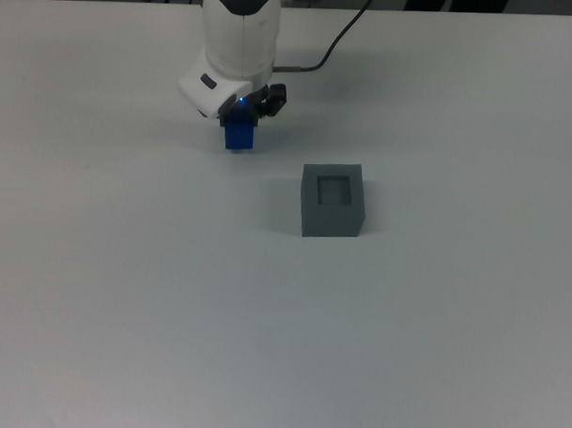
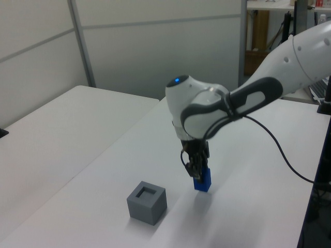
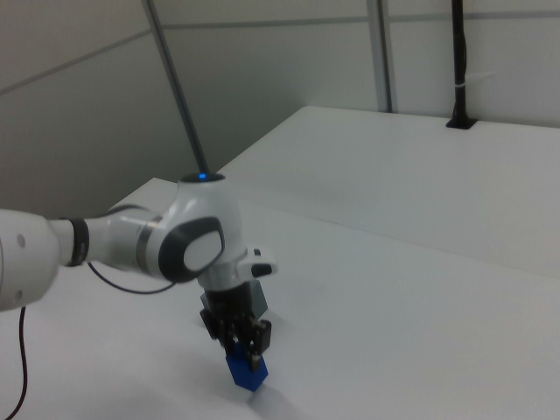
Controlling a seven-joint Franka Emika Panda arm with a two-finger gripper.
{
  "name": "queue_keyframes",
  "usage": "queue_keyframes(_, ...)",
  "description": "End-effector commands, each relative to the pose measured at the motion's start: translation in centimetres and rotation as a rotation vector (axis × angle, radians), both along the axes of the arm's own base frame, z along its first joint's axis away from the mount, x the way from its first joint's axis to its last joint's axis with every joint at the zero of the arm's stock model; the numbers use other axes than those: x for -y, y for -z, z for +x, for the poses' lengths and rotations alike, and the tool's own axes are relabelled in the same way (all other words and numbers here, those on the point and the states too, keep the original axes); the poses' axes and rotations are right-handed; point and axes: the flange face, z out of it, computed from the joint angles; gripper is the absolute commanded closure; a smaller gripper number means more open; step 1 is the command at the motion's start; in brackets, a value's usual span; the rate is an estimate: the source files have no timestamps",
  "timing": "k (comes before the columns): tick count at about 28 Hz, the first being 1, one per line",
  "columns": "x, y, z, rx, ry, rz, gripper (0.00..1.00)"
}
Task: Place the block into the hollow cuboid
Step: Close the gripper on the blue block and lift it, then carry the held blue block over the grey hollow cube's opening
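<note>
Gripper (image 2: 198,173) grips the block (image 2: 202,179), lifted clear of the tabletop (image 1: 170,304); next, carry toward the hollow cuboid (image 1: 333,199) at four o'clock in the top view.

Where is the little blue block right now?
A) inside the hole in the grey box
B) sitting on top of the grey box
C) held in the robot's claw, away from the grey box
C: the claw grips the blue block off to one side of the grey box, whose hole is empty.
</note>
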Motion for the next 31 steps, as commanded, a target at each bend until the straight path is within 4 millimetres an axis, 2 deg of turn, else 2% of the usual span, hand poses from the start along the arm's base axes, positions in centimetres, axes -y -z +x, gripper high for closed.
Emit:
queue_keyframes(1, -1.1, -6.1, 1.7, 0.003, 0.048, 0.05, 0.68)
queue_keyframes(5, -2.6, -10.0, 3.0, 0.035, 0.042, 0.088, 0.65)
queue_keyframes(10, -3.9, -12.4, 4.9, 0.087, 0.035, 0.13, 0.66)
queue_keyframes(12, -5.2, -13.5, 6.0, 0.111, 0.022, 0.156, 0.66)
queue_keyframes(16, -7.5, -13.1, 6.9, 0.113, 0.004, 0.15, 0.66)
queue_keyframes(18, -9.2, -11.4, 7.5, 0.093, 0.019, 0.136, 0.66)
queue_keyframes(21, -11.1, -10.7, 8.5, 0.101, 0.02, 0.133, 0.66)
queue_keyframes(22, -11.9, -9.9, 9.4, 0.098, 0.019, 0.128, 0.66)
queue_keyframes(28, -14.0, -8.6, 10.4, 0.133, 0.06, 0.128, 0.66)
queue_keyframes(31, -14.3, -8.0, 10.7, 0.141, 0.068, 0.127, 0.66)
